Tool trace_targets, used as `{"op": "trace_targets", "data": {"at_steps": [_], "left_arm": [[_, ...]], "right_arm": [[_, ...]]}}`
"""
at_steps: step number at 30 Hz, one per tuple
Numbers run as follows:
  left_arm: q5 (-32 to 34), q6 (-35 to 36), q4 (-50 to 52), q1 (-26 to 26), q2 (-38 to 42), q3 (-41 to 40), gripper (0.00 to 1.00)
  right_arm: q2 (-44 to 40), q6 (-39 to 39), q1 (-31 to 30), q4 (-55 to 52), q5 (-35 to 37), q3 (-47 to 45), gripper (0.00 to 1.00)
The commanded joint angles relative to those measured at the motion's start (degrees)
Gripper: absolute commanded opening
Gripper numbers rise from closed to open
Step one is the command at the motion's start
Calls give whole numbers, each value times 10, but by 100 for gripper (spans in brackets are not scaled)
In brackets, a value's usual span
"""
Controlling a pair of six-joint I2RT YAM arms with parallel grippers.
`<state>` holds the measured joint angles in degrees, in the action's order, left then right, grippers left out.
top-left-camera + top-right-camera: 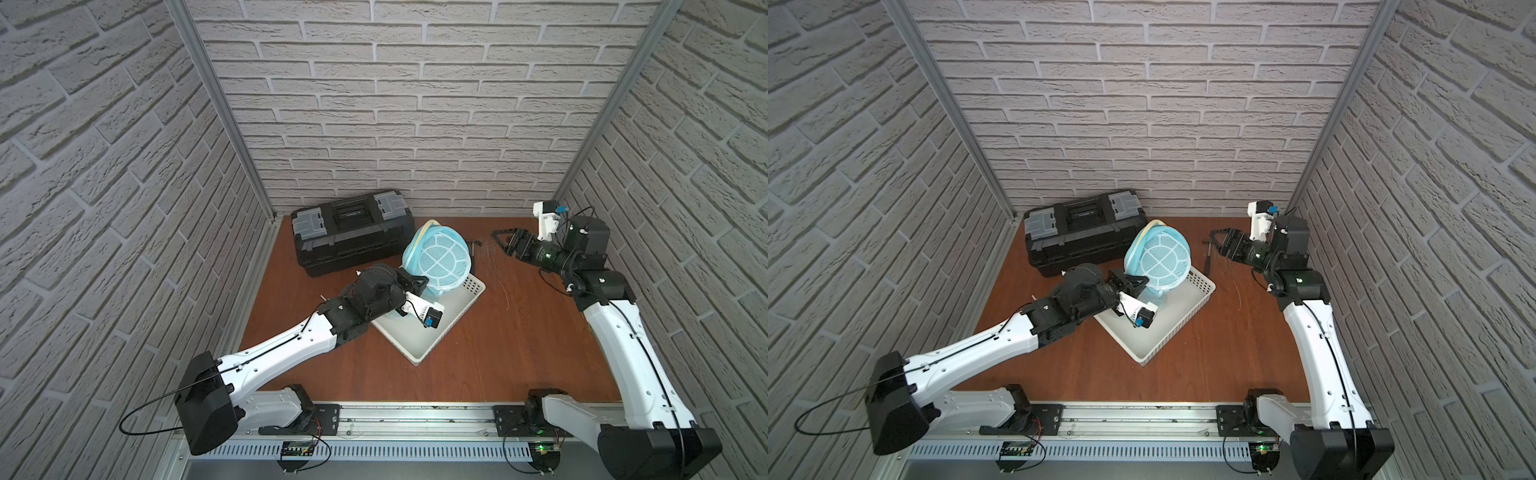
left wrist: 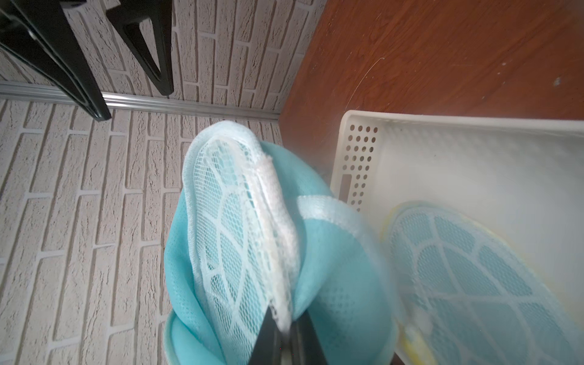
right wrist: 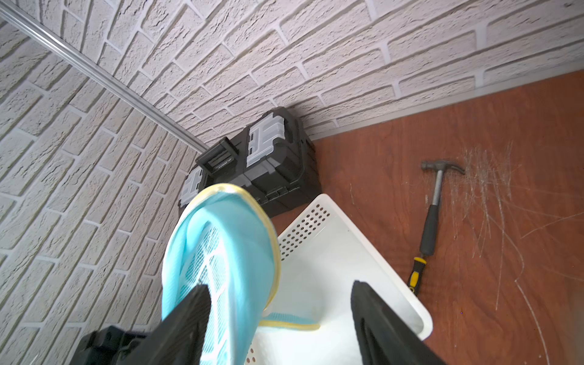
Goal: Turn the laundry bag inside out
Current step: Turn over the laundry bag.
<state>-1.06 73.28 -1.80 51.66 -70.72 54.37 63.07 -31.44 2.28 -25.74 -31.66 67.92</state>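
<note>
Left claw (image 1: 422, 283) pinches the bag (image 1: 442, 259) by its white seam, holding it up over the basket's (image 1: 455, 324) far corner, lower end drooping inside. Right claw (image 1: 500, 242) hangs spread wide, clear of the bag, above the tabletop (image 1: 519, 353) near a hammer (image 3: 431, 221).

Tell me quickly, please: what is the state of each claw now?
Left claw: closed, holding the laundry bag by its edge.
Right claw: open, holding nothing.
</note>
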Motion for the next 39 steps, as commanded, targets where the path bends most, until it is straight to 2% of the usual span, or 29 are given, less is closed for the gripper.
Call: {"op": "trace_targets", "data": {"at_steps": [1, 3, 7, 11, 14, 18, 24, 25, 26, 27, 28, 31, 33, 35, 36, 39], "left_arm": [[19, -40, -45, -5, -12, 32, 0], [24, -51, -47, -5, -20, 40, 0], [33, -72, -56, -2, -34, 52, 0], [49, -70, -61, 5, -46, 61, 0], [55, -70, -60, 10, -54, 70, 0], [60, -65, -71, 14, -65, 72, 0], [61, -79, -81, 18, -71, 74, 0], [63, -104, -83, 16, -69, 76, 11], [61, -129, -82, 11, -66, 78, 30], [55, -166, -83, 3, -58, 76, 57], [48, -202, -88, -6, -47, 72, 96], [39, -316, -101, -35, -1, 56, 98], [74, -401, -95, -50, 27, 62, 98], [84, -534, -49, -91, 52, 86, 98], [71, -598, -23, -119, 59, 95, 98], [-54, -822, 49, -233, 63, 118, 98]], "right_arm": [[7, -107, -16, 94, -69, -70, 76], [10, -124, -51, 115, -80, -79, 76], [29, -95, -119, 93, -36, -59, 75], [47, -149, -126, 171, -44, -78, 71], [64, -191, -128, 219, -49, -84, 62], [77, -232, -133, 272, -46, -91, 46], [89, -250, -137, 299, -40, -97, 8], [94, -253, -137, 302, -40, -97, 3], [98, -253, -137, 302, -38, -95, 3], [106, -249, -136, 298, -37, -90, 3], [112, -240, -136, 288, -34, -83, 3], [128, -186, -136, 231, -12, -51, 3], [138, -139, -136, 178, 5, -27, 3], [143, -98, -137, 135, 18, -7, 3], [143, -86, -137, 127, 22, -3, 3], [139, -69, -140, 114, 26, 2, 3]]}}
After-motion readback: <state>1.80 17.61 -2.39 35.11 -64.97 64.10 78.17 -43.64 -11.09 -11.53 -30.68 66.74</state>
